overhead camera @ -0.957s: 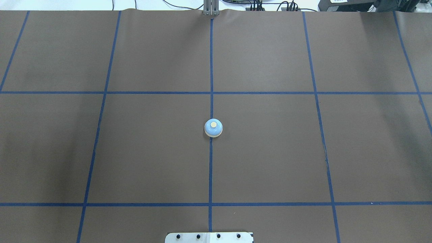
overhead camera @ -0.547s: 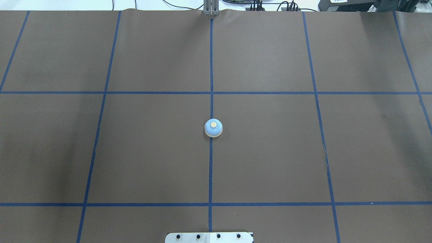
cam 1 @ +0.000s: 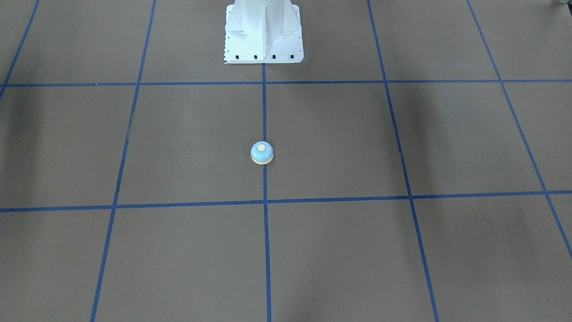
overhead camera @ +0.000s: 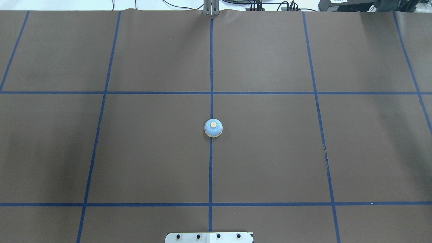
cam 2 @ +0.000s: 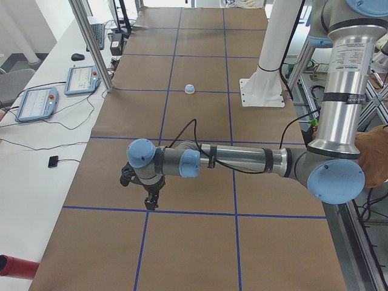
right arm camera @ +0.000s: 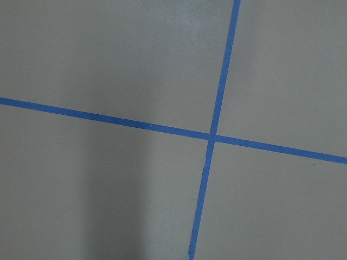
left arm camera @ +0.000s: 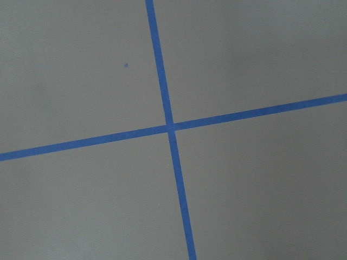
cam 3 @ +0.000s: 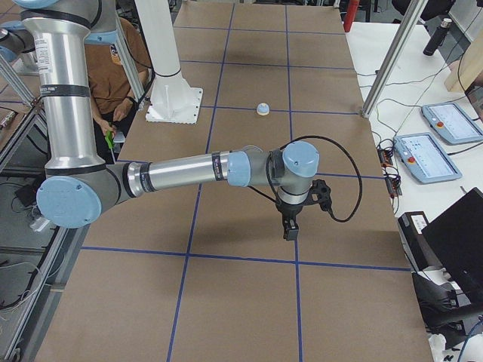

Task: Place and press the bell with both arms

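The light-blue bell [overhead camera: 213,128] with its cream button stands upright on the centre tape line of the brown table; it also shows in the front view [cam 1: 262,152] and both side views [cam 2: 190,88] [cam 3: 263,108]. My left gripper [cam 2: 150,203] hangs over the table's left end, far from the bell, and shows only in the exterior left view. My right gripper [cam 3: 290,230] hangs over the right end, far from the bell, and shows only in the exterior right view. Both are open. Both wrist views show only brown mat and blue tape crossings.
The white pedestal [cam 1: 263,31] stands at the robot's side of the table. Blue tape lines [overhead camera: 211,67] divide the mat. Teach pendants [cam 2: 36,103] [cam 3: 426,154] lie on side benches. An operator [cam 3: 113,68] sits behind the pedestal.
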`<move>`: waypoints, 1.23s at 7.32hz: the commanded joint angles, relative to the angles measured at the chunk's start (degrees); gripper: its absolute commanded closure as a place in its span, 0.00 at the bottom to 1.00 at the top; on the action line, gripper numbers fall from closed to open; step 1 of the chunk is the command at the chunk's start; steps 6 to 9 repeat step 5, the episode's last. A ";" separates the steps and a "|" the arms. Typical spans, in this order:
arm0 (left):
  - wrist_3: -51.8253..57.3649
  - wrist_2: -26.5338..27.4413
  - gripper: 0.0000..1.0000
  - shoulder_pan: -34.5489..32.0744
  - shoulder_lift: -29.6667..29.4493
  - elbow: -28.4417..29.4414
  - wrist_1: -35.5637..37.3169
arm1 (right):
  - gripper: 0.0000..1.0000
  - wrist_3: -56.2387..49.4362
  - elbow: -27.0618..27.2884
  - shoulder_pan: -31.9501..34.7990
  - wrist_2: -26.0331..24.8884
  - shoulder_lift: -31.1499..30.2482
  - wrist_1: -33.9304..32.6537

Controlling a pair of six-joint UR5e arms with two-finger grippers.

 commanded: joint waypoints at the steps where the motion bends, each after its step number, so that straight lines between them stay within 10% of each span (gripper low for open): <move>1: -0.05 0.50 0.00 0.00 0.07 -0.48 0.02 | 0.00 0.13 -0.47 0.00 2.50 0.11 0.01; 9: -0.14 0.41 0.00 0.00 0.16 -0.74 0.02 | 0.00 -0.13 -0.65 0.00 2.34 -0.06 0.10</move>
